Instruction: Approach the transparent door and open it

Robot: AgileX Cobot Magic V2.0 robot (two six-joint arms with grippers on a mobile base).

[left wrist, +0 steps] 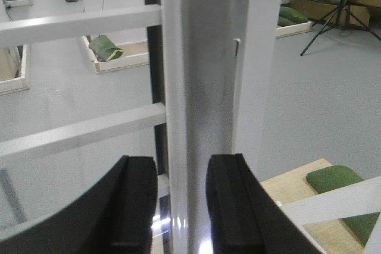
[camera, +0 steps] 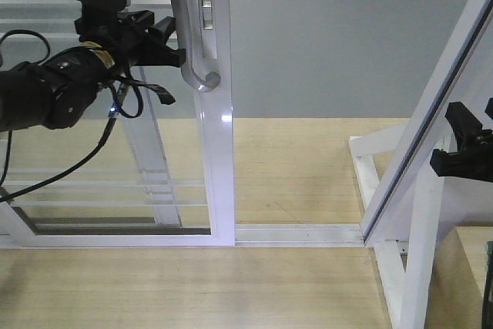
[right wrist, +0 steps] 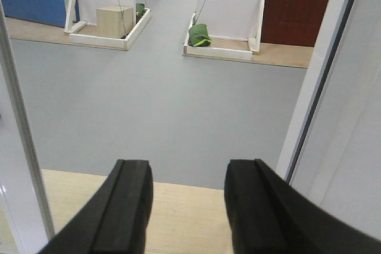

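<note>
Door (camera: 219, 152): tall glass panel in a white frame, upright at the left of the front view, standing on a white floor track (camera: 300, 233); open gap between its right edge and the slanted white frame (camera: 431, 113) at the right.
Bars (camera: 108, 184): thin, white, horizontal, across the glass high and low.
Handle (camera: 187, 21): long, silver-grey, vertical, curving in to the door frame at its lower end; narrow lock plate (camera: 206, 4) just beside it on the frame.
Left tool (camera: 173, 40): at the handle, reaching in from the left; in the wrist view black fingers (left wrist: 134, 206) on both sides of the grey handle, closed in on it.
Left arm: black, roughly level, loose cables (camera: 123, 105) hanging under the wrist.
Right tool (camera: 462, 144): at the right edge of the front view, close to the slanted frame, well apart from the door; fingers (right wrist: 128, 206) spread, nothing between them.
Floor: pale wood (camera: 192, 283) on both sides of the track, grey (camera: 323, 36) farther beyond.
Farther off: green bags (left wrist: 104, 46) in low wooden trays, a black tripod (left wrist: 339, 10), a wooden box (right wrist: 115, 21), a dark red panel (right wrist: 297, 4).
</note>
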